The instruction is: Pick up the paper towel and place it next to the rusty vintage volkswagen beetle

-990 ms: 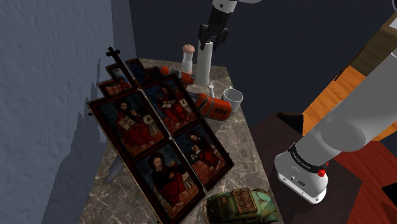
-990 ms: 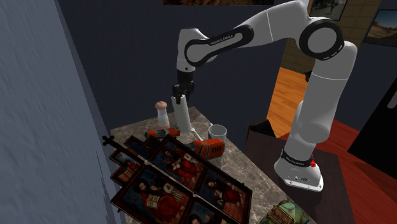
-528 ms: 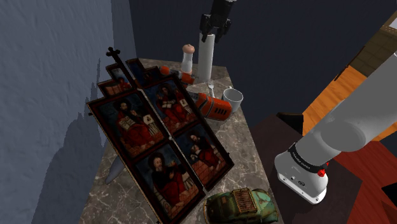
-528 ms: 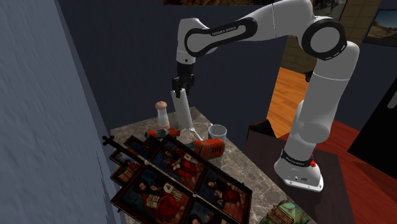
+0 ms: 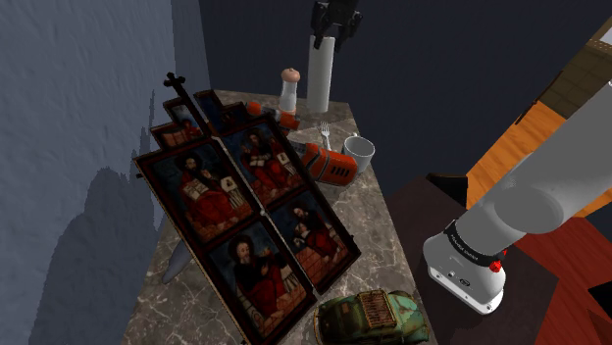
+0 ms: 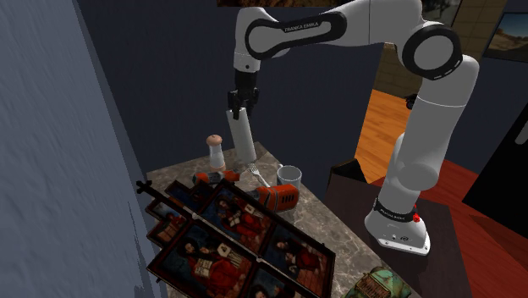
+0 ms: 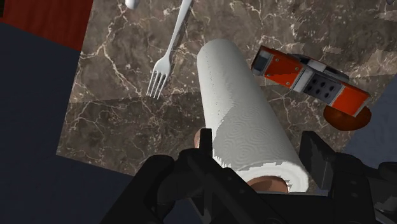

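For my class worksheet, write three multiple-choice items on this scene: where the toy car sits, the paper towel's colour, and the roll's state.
1. Where is the toy car? A. On the table, near the shoulder view's bottom edge. B. On the floor. C. In the gripper.
2. The paper towel is: A. red. B. white. C. green.
3. The roll is: A. lying flat. B. beside the car. C. clasped by the gripper.
Key: A, it rests on marble by that edge; B, its sheets are white; C, the gripper pinches its upper end.
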